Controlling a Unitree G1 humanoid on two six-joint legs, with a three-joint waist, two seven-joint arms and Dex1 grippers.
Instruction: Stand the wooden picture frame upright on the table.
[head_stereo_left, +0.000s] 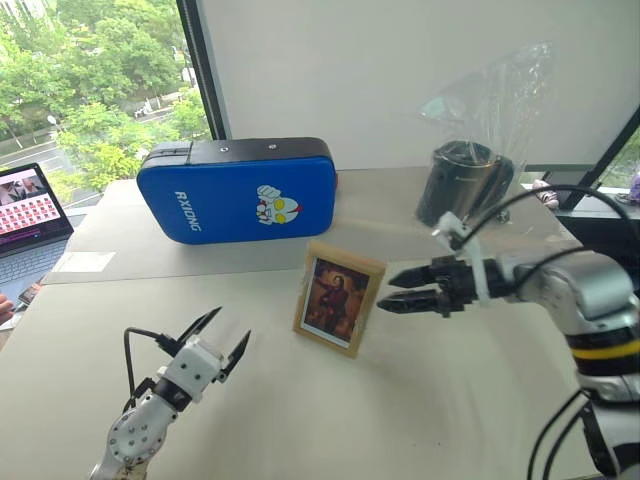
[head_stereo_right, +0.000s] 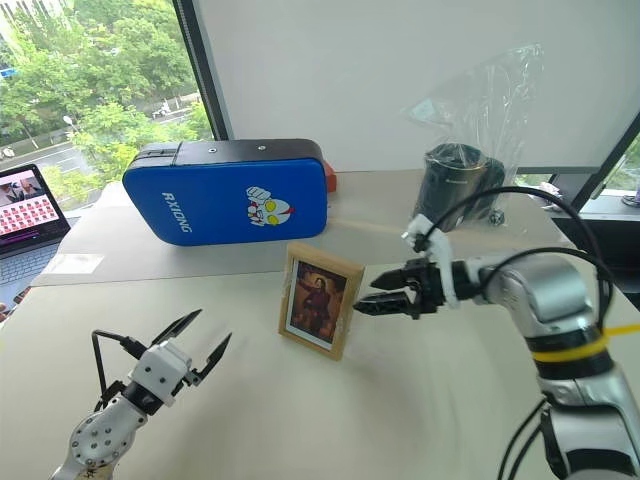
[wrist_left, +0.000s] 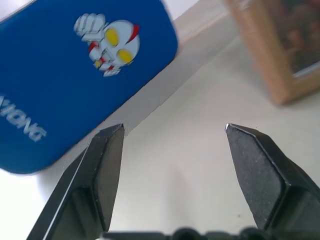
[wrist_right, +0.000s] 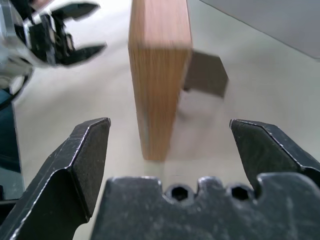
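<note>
Nearest, the left gripper (head_stereo_left: 212, 338) hovers low over the matte beige table (head_stereo_left: 450, 400), its two black tapered fingers spread wide and empty. Further in, the wooden picture frame (head_stereo_left: 338, 297) stands upright on the tabletop, a small light-wood rectangle with visible grain, its dark portrait facing the robot. Just beside its right edge, the right gripper (head_stereo_left: 392, 290) points at it with fingers parted, touching nothing. Behind sit a glossy blue pad (head_stereo_left: 240, 190) and a dark cylinder (head_stereo_left: 462, 180) under crinkled clear plastic.
</note>
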